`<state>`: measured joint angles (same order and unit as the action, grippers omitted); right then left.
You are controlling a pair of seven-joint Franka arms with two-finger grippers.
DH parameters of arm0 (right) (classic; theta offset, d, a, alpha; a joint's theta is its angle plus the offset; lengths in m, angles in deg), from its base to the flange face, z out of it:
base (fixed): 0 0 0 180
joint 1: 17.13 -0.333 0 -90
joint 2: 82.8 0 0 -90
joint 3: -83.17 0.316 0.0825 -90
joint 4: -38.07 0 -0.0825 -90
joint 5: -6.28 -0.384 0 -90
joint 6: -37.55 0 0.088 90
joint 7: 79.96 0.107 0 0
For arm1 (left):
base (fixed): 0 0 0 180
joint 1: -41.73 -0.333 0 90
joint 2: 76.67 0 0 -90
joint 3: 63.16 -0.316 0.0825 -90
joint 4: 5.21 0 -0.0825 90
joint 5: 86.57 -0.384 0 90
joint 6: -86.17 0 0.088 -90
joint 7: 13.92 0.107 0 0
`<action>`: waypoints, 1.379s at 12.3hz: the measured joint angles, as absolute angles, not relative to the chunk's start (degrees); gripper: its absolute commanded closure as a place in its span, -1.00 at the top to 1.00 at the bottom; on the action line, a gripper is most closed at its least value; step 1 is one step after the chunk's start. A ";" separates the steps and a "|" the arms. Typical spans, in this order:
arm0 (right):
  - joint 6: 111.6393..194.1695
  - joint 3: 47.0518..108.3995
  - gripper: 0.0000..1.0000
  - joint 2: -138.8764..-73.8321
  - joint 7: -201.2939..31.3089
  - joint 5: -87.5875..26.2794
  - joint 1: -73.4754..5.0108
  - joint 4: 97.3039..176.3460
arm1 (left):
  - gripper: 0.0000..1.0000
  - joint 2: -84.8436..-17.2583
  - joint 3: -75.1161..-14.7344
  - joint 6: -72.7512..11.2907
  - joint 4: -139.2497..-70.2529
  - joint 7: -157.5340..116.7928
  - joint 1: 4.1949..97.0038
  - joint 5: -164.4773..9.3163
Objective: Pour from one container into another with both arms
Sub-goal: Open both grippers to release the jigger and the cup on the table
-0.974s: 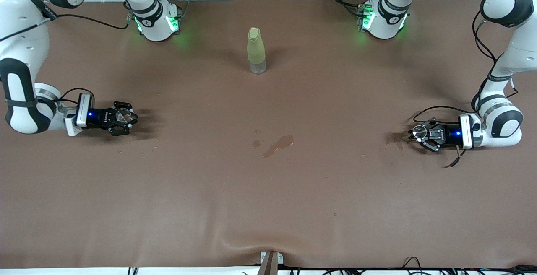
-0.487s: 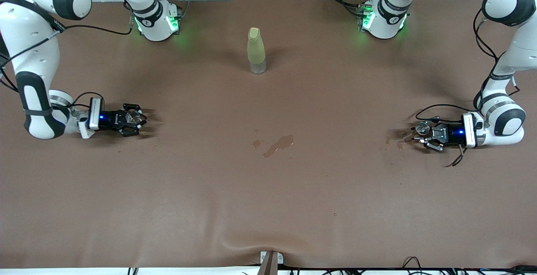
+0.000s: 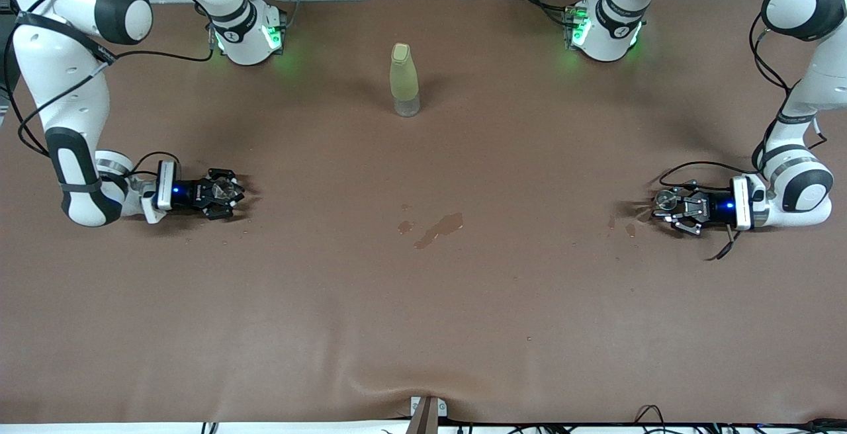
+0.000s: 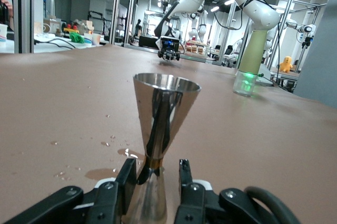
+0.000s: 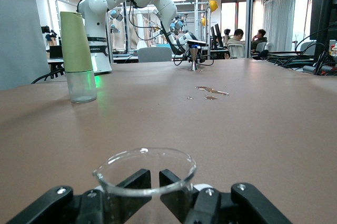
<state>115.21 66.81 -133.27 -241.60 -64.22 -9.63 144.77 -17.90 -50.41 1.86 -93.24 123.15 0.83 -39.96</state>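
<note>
Currently: brown table mat [image 3: 423,302] is showing wet spill patches [image 3: 438,226] at centre; lab w/ metal frames around.

Left gripper [image 3: 664,207], at left arm's end, is part open around steel jigger [image 4: 160,124].

Right gripper [image 3: 231,192], at right arm's end, is gripping glass beaker [image 5: 145,174].

Green bottle [image 3: 404,80] is standing between bases.

No legible writing.

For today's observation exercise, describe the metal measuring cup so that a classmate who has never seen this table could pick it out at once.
Start at the brown table and go to the left arm's end, where the left end effector sits low. It is part open around the steel jigger, standing upright. Its mirror-bright hourglass shape sets it apart from the clear glass beaker in the right end effector and the pale green bottle.
</note>
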 measured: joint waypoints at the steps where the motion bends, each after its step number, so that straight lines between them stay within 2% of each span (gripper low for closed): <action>1: 115.21 66.81 -1.00 -133.49 -241.64 -64.27 -9.63 144.54 | -0.20 -17.97 -50.44 1.86 -92.95 122.85 0.83 -41.00; 8: 118.31 66.78 -1.00 -133.99 -241.67 -64.33 -9.63 143.76 | -0.27 -20.46 -52.99 2.23 -87.87 116.12 -0.87 -44.84; 10: 118.54 66.78 0.07 -134.04 -241.52 -64.33 -9.62 143.72 | -0.27 -23.39 -52.22 3.40 -86.93 106.82 -0.68 -44.84; 11: 118.57 66.77 0.49 -134.06 -241.09 -64.33 -9.62 143.72 | -0.27 -25.10 -51.84 3.82 -85.85 102.16 -0.34 -45.04; 13: 118.57 66.75 0.73 -134.11 -239.60 -64.26 -9.62 143.73 | -0.27 -29.17 -51.30 4.27 -83.63 93.94 1.15 -49.95; 15: 118.57 66.63 0.80 -134.14 -238.99 -64.25 -9.62 143.74 | -0.27 -33.39 -51.28 4.32 -81.58 86.91 4.04 -57.14; 16: 118.57 66.52 1.00 -134.14 -238.79 -64.25 -9.62 143.75 | -0.27 -35.37 -51.30 4.32 -80.92 83.28 5.22 -58.94; 17: 118.57 66.37 1.00 -134.14 -238.66 -64.25 -9.62 143.74 | -0.27 -37.29 -51.32 4.33 -80.56 79.92 5.99 -59.67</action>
